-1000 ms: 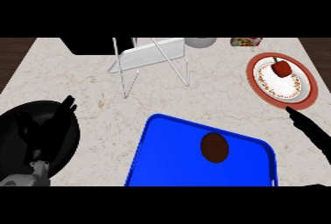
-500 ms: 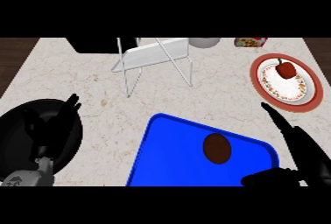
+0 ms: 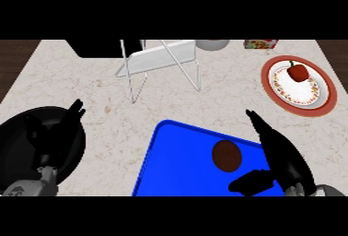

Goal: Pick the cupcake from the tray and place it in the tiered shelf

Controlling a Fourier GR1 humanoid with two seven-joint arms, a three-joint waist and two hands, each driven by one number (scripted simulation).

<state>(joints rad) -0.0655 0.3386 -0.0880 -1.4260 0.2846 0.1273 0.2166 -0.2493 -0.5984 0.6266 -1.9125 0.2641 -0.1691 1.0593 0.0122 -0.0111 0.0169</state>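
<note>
I see right hand (image 3: 282,156) released, lower right beside cupcake (image 3: 226,156) | blue tray (image 3: 178,170) | left hand (image 3: 55,131) released, lower left

Pale marbled counter (image 3: 204,99), dark wood floor (image 3: 14,60)

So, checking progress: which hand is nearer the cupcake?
The right hand, open just beside the cupcake on the tray; the left hand is far off.

Tray (image 3: 176,170) cut off at btm edge, right rim hidden behind right hand (image 3: 282,159); black appliance (image 3: 102,47) cropped at top.
</note>
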